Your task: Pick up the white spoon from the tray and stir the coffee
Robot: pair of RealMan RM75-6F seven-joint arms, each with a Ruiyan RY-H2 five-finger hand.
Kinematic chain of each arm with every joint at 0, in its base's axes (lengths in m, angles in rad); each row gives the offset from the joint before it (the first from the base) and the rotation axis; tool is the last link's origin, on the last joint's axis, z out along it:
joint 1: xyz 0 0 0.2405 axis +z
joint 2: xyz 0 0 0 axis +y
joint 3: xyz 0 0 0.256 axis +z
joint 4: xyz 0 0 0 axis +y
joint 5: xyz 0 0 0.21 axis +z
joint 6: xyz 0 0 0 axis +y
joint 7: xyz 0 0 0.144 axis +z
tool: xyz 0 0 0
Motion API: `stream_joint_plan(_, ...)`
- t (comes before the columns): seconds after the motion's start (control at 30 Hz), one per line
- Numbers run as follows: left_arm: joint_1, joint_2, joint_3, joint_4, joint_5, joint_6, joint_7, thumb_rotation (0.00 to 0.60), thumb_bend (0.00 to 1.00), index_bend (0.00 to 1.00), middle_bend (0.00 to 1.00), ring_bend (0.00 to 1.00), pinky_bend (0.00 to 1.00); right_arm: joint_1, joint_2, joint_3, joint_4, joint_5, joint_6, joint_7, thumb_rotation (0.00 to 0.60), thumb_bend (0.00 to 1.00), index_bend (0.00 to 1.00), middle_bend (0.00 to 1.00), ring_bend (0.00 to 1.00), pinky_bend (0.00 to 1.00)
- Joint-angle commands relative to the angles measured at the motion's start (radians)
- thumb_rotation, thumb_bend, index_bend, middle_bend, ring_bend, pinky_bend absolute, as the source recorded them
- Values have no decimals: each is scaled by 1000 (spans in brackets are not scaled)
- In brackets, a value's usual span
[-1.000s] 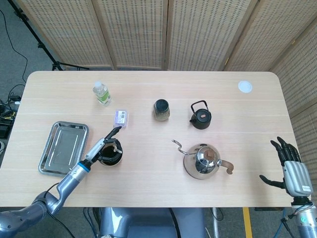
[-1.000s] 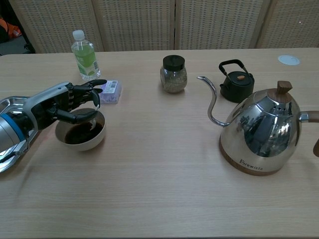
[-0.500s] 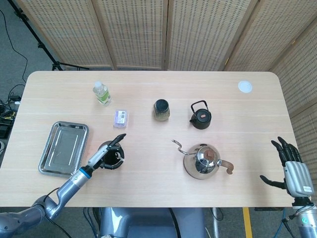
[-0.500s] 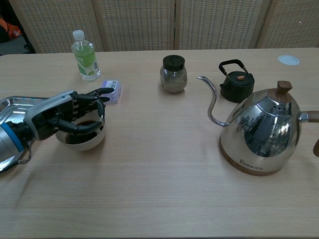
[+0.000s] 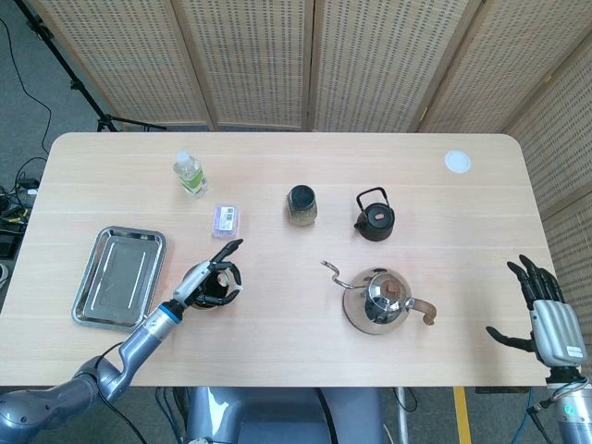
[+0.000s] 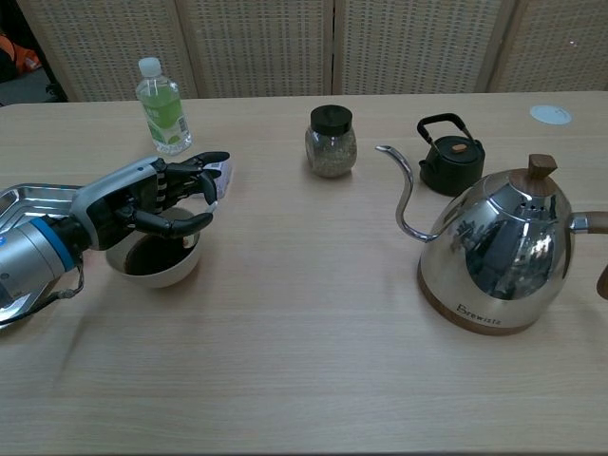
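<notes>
A white bowl of dark coffee (image 6: 152, 267) stands right of the steel tray (image 5: 118, 276), which holds no spoon. My left hand (image 6: 152, 199) hovers just over the bowl (image 5: 205, 298), fingers curled and thumb brought in toward them as in a pinch. The white spoon's handle shows between the fingers. In the head view my left hand (image 5: 213, 277) covers most of the bowl. My right hand (image 5: 546, 319) hangs open off the table's right front edge, holding nothing.
A water bottle (image 5: 190, 174) and a small purple box (image 5: 227, 219) lie behind the bowl. A lidded jar (image 5: 302, 205), a black teapot (image 5: 376, 220) and a steel gooseneck kettle (image 5: 379, 301) stand mid-table. A white disc (image 5: 457, 162) lies far right.
My left hand has swung around over the bowl, first toward the front edge, then to the bowl's right side. The right hand has not moved.
</notes>
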State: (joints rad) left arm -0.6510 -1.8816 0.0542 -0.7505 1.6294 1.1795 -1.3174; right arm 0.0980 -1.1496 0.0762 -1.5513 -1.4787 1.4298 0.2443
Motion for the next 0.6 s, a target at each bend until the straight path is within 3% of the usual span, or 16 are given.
stream_joint_plan(0.03,3,-2,-5,27,-10,-9,-12,600,506,688,0,0,0,1,-1,-1,0,-2,-1,-1,600,0,65,0,0,0)
stream_joint_plan(0.23,15,-6,-3,66,-15,-5,-37,600,510,689,0,0,0,2,-3,-5,-3,-7,-2,-7,600,0,65,0,0,0)
stream_joint_plan(0.6,77,-1,47,79,16,63,-74,600,513,691,0,0,0,0,3,-6,-7,-12,4,2,600,0,65,0,0,0)
